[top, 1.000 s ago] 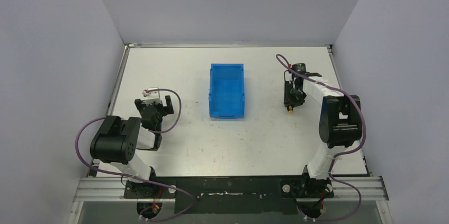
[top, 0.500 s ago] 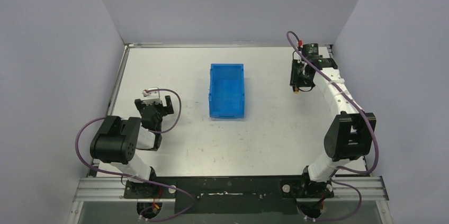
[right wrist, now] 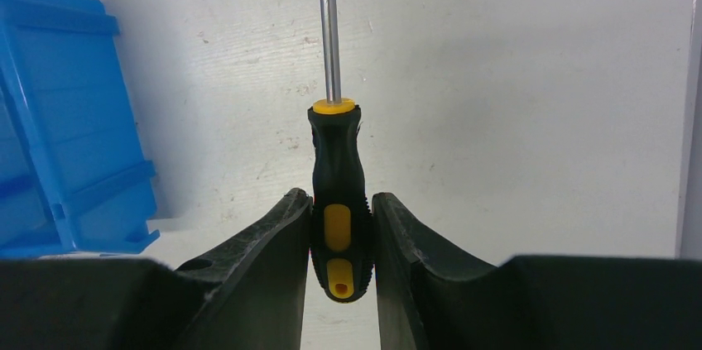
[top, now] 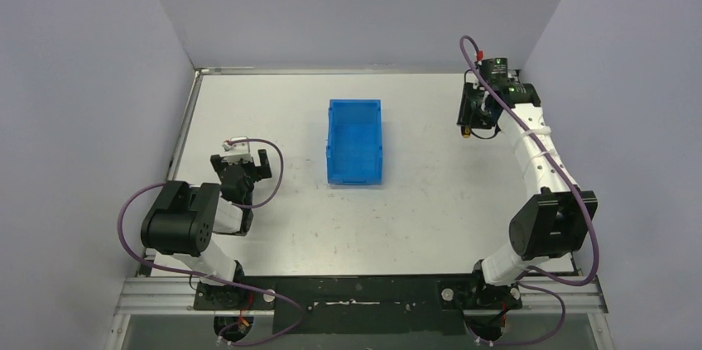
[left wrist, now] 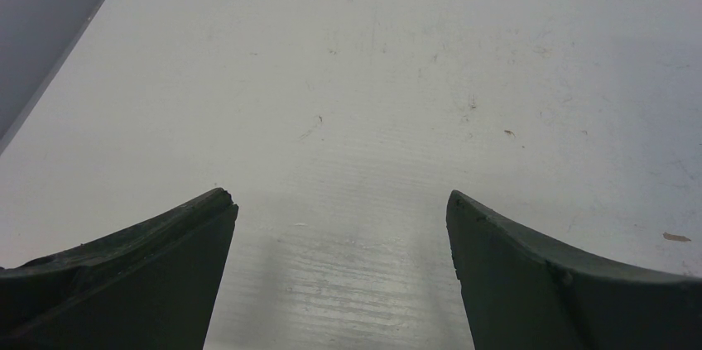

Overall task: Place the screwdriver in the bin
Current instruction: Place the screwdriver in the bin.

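The right tool (right wrist: 341, 201) holds the screwdriver (right wrist: 337, 164). Its two black fingers (right wrist: 265, 242) press on the fat end of the handle, one on each side. The handle is black with orange-yellow spots and an orange-yellow ring on top. The thin metal shaft sticks straight out past the fingers and runs off the top of the right wrist view, so the tip cannot be seen there.

From the top view, the right arm reaches far out to the back right part of the white worktop (top: 414, 201). A bit of orange from the screwdriver peeks out under the tool. I cannot tell if the screwdriver touches the worktop.

The bin (top: 332, 145) is bright blue and open on top. It sits in the middle of the worktop, with its long side pointing away from the arms. It is well apart from the screwdriver, off to the left of it. In the right wrist view, one corner of the bin shows at the left edge.

The left tool (top: 244, 160) is on the left side, near its own base and well apart from the bin. Its fingers are spread wide and hold nothing. Only bare worktop with small scratches shows between them.
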`<state>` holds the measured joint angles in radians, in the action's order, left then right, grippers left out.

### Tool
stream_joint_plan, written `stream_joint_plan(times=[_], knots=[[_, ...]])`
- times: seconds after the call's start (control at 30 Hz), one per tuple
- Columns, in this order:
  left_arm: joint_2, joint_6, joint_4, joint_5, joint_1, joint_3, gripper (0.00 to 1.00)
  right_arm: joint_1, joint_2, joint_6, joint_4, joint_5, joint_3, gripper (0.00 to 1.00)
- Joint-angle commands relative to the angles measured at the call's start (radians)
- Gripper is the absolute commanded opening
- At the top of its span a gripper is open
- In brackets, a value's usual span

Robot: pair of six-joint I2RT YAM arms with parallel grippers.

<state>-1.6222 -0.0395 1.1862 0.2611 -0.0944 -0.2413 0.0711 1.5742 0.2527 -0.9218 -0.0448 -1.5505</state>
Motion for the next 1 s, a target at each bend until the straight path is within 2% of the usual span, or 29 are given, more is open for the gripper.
stream_joint_plan(times=[0.0, 0.57, 0.97], knots=[[0.013, 0.003, 0.029, -0.003, 0.001, -0.010, 0.97, 0.046, -0.035, 0.067, 0.009, 0.023, -0.043, 0.14], [0.013, 0.004, 0.030, -0.003, 0.001, -0.010, 0.97, 0.407, 0.145, 0.324, 0.103, 0.166, -0.102, 0.10], [0.012, 0.004, 0.030, -0.003, 0.001, -0.010, 0.97, 0.571, 0.270, 0.444, 0.207, 0.193, -0.171, 0.11]])
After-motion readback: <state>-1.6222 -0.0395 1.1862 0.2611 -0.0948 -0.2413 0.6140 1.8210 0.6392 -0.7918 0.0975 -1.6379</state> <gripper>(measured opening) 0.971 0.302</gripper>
